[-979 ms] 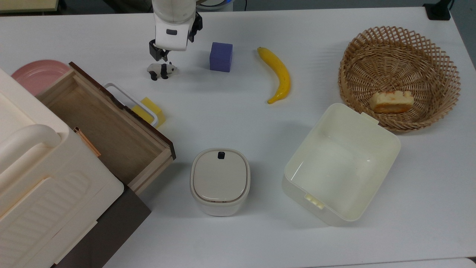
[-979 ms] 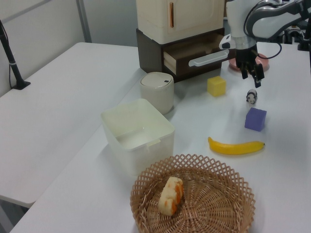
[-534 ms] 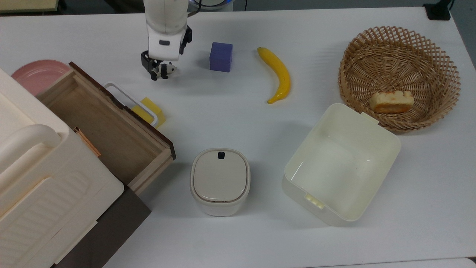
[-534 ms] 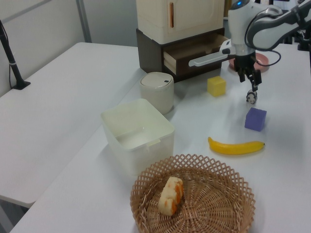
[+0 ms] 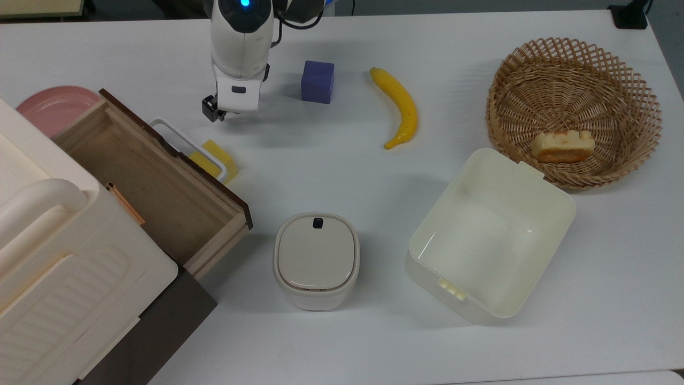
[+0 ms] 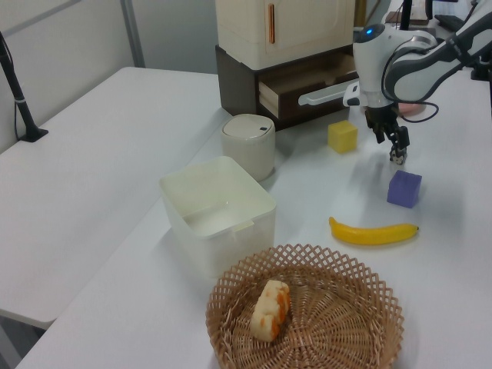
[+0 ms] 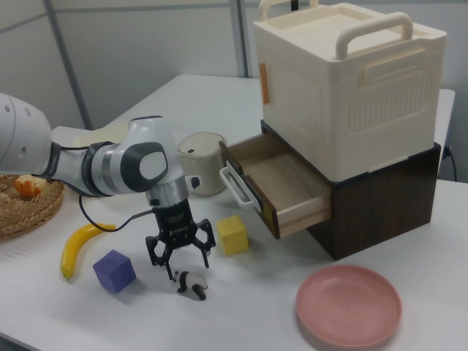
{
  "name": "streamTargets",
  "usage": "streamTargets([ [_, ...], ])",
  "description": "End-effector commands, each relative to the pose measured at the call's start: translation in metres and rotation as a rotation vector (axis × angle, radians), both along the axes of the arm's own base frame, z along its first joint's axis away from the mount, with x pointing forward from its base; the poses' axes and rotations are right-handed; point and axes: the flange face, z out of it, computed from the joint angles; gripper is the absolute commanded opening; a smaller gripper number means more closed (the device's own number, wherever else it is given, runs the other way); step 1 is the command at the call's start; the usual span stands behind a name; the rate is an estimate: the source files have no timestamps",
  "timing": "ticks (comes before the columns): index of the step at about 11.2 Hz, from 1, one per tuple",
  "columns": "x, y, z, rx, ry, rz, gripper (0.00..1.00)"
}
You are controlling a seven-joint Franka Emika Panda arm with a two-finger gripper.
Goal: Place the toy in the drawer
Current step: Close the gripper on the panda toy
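In the top view's upper left the gripper [image 5: 220, 114] hides the toy, while in the right view's lower centre its black fingers stand spread above the tiny black-and-white panda figurine [image 7: 191, 284] on the white table [image 7: 248, 322], where an off-centre pinch could topple it, though bare tabletop leads to the open wooden drawer [image 7: 281, 183].

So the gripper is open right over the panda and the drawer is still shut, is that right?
Not quite. The gripper is open right over the panda, but the drawer is pulled out, not shut. The right view shows its wooden inside open to the air, with the white handle sticking out toward the yellow cube.
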Motion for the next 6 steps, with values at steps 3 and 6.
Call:
streamTargets([
  [3, -0.0063, -0.0038, -0.0157, -0.027, 0.023, 0.046, 0.71],
  [6, -0.0055, -0.0034, -0.0142, -0.03, 0.021, 0.034, 0.6],
])
